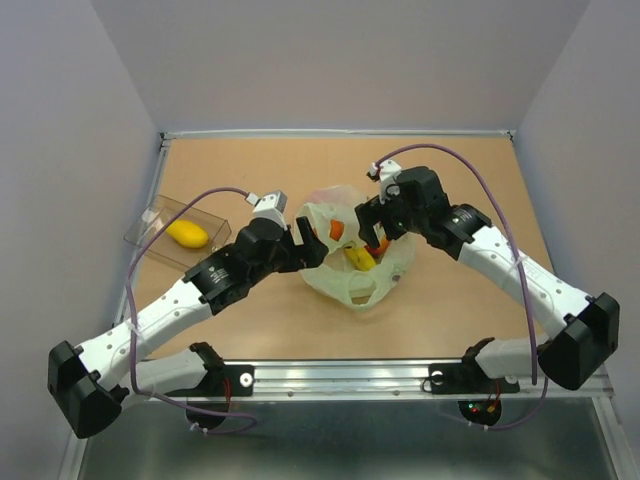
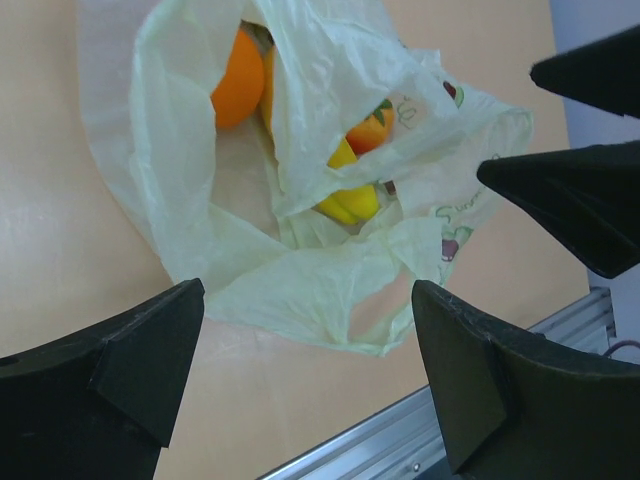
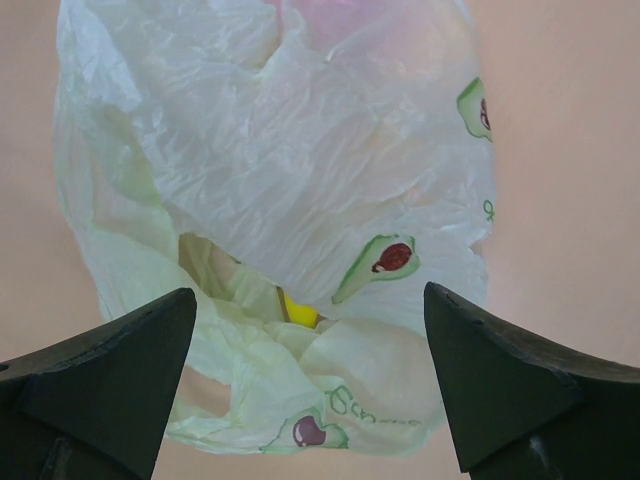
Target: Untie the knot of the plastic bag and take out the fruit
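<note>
Currently we log the plastic bag (image 1: pixel 352 272) lying crumpled at the middle of the table (image 1: pixel 450 310), its mouth gaping. The left gripper (image 2: pixel 305 300) has its jaws spread wide and holds nothing, sitting at the bag's left edge; we cannot tell whether a finger touches the film. The right gripper (image 3: pixel 305 300) is likewise wide apart and empty, over the bag's right side.

Through the opening, the left wrist view shows fruit inside the bag:
- a round orange fruit (image 2: pixel 235 80) at the far side
- a yellow banana (image 2: pixel 350 200) near the middle
- an orange piece with a green top (image 2: pixel 372 128) just beside the banana

A pinkish shape (image 3: pixel 340 25) shows blurred through the film; we cannot tell its kind. Well apart to the left, a clear box (image 1: pixel 150 225) holds one yellow fruit (image 1: pixel 187 234).
</note>
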`<state>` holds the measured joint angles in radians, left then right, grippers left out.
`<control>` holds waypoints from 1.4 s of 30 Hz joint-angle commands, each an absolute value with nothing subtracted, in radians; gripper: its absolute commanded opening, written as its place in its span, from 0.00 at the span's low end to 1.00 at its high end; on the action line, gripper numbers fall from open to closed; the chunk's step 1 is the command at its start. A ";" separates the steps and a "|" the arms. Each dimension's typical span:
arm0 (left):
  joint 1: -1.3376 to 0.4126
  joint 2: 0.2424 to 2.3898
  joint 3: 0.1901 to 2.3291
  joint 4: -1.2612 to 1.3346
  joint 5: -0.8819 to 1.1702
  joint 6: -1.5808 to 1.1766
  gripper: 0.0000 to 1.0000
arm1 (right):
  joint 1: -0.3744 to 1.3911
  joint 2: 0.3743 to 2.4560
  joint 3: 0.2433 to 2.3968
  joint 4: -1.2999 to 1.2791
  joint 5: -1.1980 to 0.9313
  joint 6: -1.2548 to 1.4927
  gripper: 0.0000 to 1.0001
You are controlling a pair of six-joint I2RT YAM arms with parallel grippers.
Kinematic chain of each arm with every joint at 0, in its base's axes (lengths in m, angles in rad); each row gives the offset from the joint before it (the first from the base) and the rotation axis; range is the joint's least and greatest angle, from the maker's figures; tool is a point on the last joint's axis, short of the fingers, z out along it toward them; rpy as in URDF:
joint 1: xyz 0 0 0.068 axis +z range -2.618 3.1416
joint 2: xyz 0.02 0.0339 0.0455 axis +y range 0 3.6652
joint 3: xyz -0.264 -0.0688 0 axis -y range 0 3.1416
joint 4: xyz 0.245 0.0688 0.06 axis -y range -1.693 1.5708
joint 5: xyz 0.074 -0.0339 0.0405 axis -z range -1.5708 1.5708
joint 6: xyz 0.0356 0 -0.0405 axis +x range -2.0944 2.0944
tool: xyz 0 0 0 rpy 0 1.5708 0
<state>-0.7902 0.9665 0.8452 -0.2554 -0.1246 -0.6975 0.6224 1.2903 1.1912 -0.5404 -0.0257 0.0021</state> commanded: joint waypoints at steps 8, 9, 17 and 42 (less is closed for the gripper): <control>-0.925 1.031 0.853 -0.166 -0.222 -0.730 0.95 | 0.630 1.466 1.296 -0.500 -0.144 -0.173 0.82; -0.934 1.041 0.854 -0.147 -0.222 -0.724 0.95 | 0.630 1.474 1.314 -0.497 -0.132 -0.167 0.62; -0.962 1.206 0.923 -0.057 -0.261 -0.689 0.92 | 0.630 1.470 1.393 -0.457 -0.019 -0.117 0.01; -0.973 1.770 1.161 -0.005 -0.531 -0.879 0.94 | 0.632 1.436 1.267 -0.396 0.040 0.144 0.01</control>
<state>-0.9691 1.7519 1.0996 -0.0200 -0.4679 -0.8478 0.6235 1.4628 1.2907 -0.4564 0.0448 0.1108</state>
